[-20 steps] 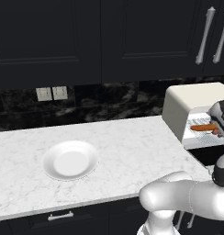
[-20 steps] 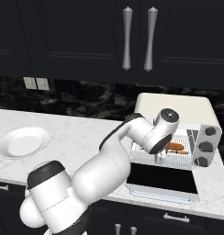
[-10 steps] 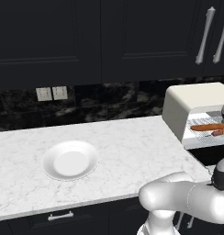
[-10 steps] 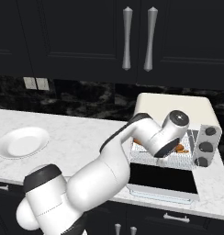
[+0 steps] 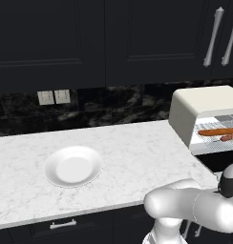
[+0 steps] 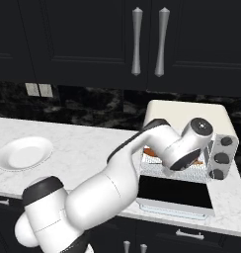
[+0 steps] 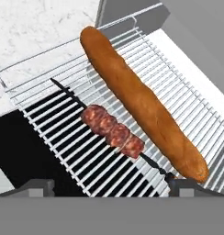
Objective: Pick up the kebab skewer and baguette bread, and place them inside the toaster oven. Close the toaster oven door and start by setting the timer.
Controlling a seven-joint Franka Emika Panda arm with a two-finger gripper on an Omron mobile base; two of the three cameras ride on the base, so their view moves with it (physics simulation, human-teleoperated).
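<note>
Arm [image 6: 117,183] reaching forward-right, wrist bent down; jaws wide apart, empty.

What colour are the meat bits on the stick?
Reddish-brown chunks on the kebab skewer, clearest in the hand view.

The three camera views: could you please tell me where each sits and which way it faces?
Left base view: behind the arm's left, looking forward and down over the counter, plate and toaster oven; arm at lower right.
Right base view: behind its right, facing the same toaster oven and plate; arm from lower left.
Hand view: on the hand, looking down at baguette bread and kebab skewer on the rack; open gripper.
</note>
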